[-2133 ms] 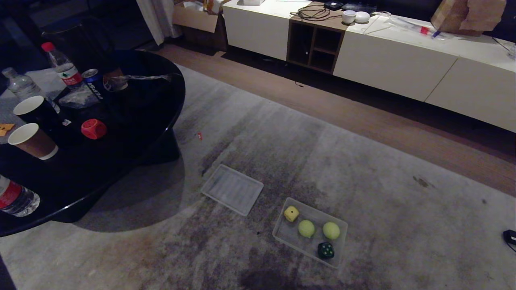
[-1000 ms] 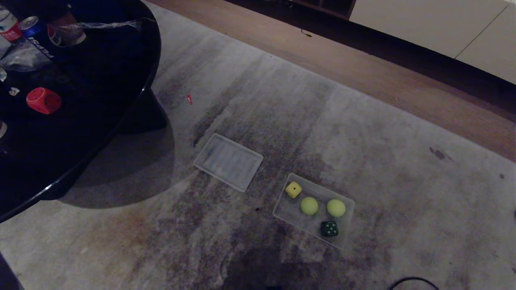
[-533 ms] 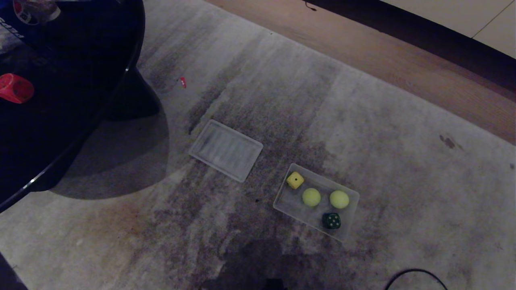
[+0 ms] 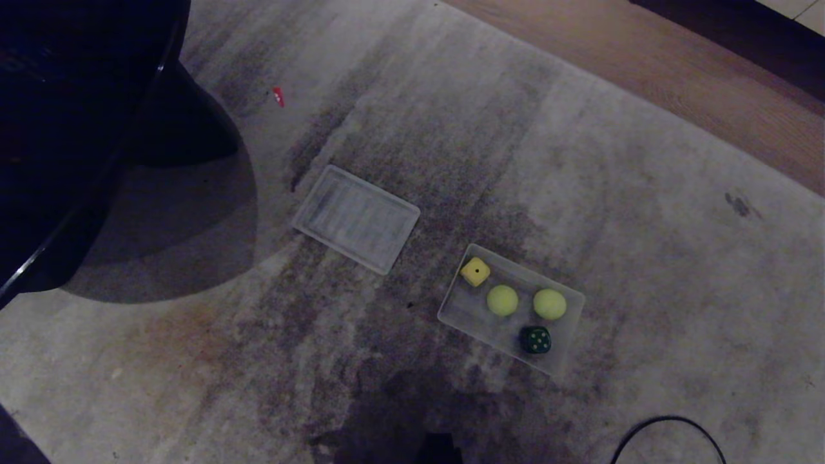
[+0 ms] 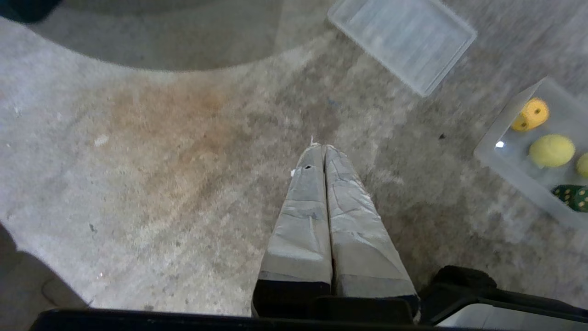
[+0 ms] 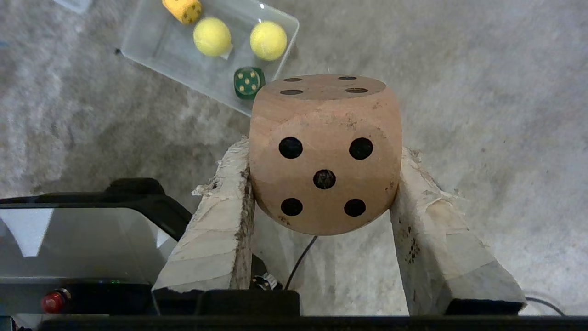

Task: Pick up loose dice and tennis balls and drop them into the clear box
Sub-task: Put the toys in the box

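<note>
- The right gripper point(image 6: 321, 184) is clamping a beige die point(image 6: 325, 154) between its two padded fingers point(image 6: 216, 230), with the five-pip face turned toward the wrist camera; it is hanging above the rug, apart from the box.
- The left gripper point(image 5: 321, 149) is hanging over bare rug with its two fingers pressed together and nothing between them.
- The clear box point(image 4: 567, 303) is sitting on the rug point(image 4: 193, 361), low and to the right in the head view.
- Inside the box, a yellow die point(image 4: 475, 271) is lying in the far left corner, two tennis balls point(image 4: 502, 300) are lying side by side along the middle, and a dark green die point(image 4: 535, 339) is lying against the near wall.
- The near left part of the box floor is showing bare plastic.
- A flat ribbed lid point(image 4: 356, 218) is lying on the rug just beyond the box's left end, not touching it.
- A dark round table point(image 4: 71, 129) is filling the upper left corner, its curved edge overhanging the rug and casting a wide shadow.
- Open rug is stretching between the table's shadow and the lid, and to the right of the box.
- The rug is grey, mottled with darker streaks and a brownish stain to the left.
- A strip of wooden floor point(image 4: 677, 84) is running along the rug's far edge.
- A small red scrap point(image 4: 278, 96) is lying on the rug near the table base, and a black cable point(image 4: 670, 432) is looping at the bottom right.
</note>
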Robot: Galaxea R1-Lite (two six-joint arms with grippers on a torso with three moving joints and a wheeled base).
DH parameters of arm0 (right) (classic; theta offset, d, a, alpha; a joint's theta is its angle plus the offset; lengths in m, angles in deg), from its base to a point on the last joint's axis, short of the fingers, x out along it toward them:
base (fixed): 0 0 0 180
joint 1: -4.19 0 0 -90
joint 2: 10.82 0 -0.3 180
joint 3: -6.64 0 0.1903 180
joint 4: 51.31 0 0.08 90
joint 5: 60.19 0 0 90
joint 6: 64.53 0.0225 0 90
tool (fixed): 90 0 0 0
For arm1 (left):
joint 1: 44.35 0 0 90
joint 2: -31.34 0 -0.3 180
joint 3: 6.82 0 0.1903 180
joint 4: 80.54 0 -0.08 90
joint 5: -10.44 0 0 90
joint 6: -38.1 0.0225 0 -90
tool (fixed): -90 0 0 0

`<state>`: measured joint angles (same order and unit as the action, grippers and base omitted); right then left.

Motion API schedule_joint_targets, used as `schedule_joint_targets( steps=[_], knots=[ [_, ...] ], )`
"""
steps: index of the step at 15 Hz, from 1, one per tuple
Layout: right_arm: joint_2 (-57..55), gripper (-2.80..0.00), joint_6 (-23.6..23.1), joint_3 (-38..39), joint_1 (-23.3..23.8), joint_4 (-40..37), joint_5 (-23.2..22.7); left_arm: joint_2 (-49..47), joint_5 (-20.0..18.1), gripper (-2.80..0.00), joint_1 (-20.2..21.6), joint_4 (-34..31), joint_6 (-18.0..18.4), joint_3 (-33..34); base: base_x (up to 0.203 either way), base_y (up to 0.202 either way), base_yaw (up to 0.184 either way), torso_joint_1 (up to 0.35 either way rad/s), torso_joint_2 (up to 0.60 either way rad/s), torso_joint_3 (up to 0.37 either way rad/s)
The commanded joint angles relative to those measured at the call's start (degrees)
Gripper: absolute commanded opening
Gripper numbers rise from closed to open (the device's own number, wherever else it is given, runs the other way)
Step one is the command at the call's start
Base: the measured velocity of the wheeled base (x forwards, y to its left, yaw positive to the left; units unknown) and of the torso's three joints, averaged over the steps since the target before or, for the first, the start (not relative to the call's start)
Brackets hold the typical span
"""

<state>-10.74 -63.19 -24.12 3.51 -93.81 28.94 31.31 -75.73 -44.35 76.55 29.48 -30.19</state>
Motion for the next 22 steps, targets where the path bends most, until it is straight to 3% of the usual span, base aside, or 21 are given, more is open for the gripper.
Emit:
schedule_joint_targets(
  steps=[1, 15, 22],
  knots=[
    [-0.07, -2.8, -0.02, 0.0, -0.02, -0.12, 0.0, -0.06, -0.01, -2.8, 0.0, 0.0, -0.08, 0.0, 0.0, 0.0, 0.0, 0.002, 0.0, -0.19],
    [-0.07, -2.8, -0.11, 0.0, -0.02, -0.12, 0.0, -0.06, -0.05, -2.8, 0.0, 0.0, -0.03, 0.0, 0.0, 0.0, 0.0, 0.003, 0.0, -0.196],
    [-1.45, -2.8, -0.37, -1.48, -0.02, 0.03, -0.58, -0.06, -0.05, -2.8, 0.0, 0.01, 0.09, 0.0, 0.0, 0.0, 0.0, 0.0, 0.0, -0.032]
  ],
)
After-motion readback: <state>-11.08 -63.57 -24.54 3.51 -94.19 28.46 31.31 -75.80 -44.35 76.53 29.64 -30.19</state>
